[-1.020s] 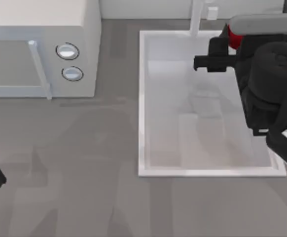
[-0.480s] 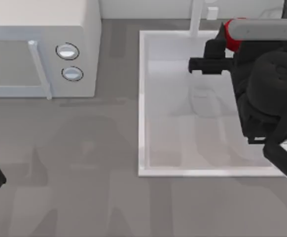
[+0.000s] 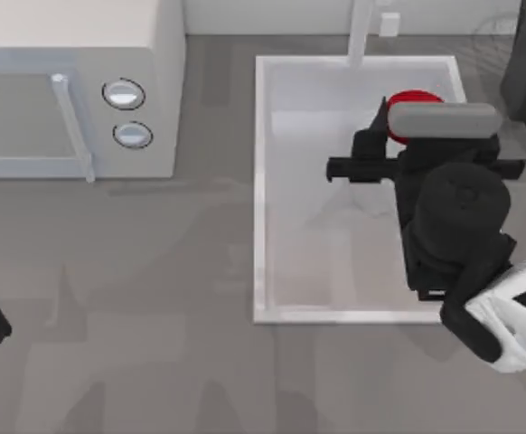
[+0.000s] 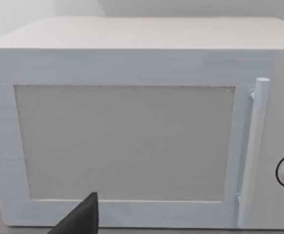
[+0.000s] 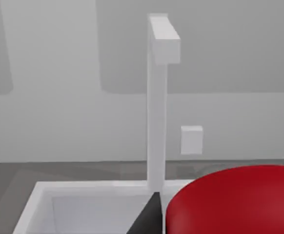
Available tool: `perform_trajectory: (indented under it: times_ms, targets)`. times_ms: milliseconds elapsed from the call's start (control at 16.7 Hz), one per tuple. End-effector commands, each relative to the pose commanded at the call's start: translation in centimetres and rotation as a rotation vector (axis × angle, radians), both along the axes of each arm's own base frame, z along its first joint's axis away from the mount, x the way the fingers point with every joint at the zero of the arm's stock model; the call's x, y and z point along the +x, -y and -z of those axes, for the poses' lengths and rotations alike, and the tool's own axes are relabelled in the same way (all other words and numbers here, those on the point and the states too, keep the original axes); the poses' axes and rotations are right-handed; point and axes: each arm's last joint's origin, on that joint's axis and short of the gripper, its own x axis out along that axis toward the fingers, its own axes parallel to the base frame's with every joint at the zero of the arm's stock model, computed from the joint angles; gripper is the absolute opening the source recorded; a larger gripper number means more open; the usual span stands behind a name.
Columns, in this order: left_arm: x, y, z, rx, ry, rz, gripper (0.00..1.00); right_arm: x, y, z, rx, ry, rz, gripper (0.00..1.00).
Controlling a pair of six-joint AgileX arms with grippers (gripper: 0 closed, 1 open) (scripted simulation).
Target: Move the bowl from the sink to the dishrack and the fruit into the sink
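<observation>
Fruit over the sink, faucet behind

The red fruit [image 5: 232, 200] bulks large and glossy in the near foreground, cut off by the frame's edge, with a dark finger [image 5: 147, 218] of the right gripper showing as a black wedge just beside it. Beyond them lies the sink [image 5: 39, 200], its raised white rim forming a corner around the pale basin. The faucet [image 5: 157, 102] stands upright at the sink's far rim, a square white post with a blocky head. A small white block [image 5: 191, 140] sits near the post against the grey wall. Grey counter runs along the sink's far side.
</observation>
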Motion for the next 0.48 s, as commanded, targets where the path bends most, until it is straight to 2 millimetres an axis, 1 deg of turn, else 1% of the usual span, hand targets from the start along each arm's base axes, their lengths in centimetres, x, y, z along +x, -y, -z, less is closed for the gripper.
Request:
perform_trajectory:
  times_ms: [180, 300, 420, 480]
  targets:
    - [0.0, 0.0, 0.0, 0.000, 0.000, 0.000, 1.00, -0.4, 0.2, 3.6, 0.006, 0.010, -0.006, 0.00]
    - [0.0, 0.0, 0.0, 0.000, 0.000, 0.000, 1.00, -0.8, 0.5, 5.5, 0.006, 0.011, -0.010, 0.00]
    - [0.0, 0.0, 0.0, 0.000, 0.000, 0.000, 1.00, -1.2, 0.8, 6.8, 0.001, 0.005, -0.013, 0.00]
    - [0.0, 0.0, 0.0, 0.000, 0.000, 0.000, 1.00, -1.3, 0.9, 7.1, -0.001, 0.003, -0.014, 0.00]
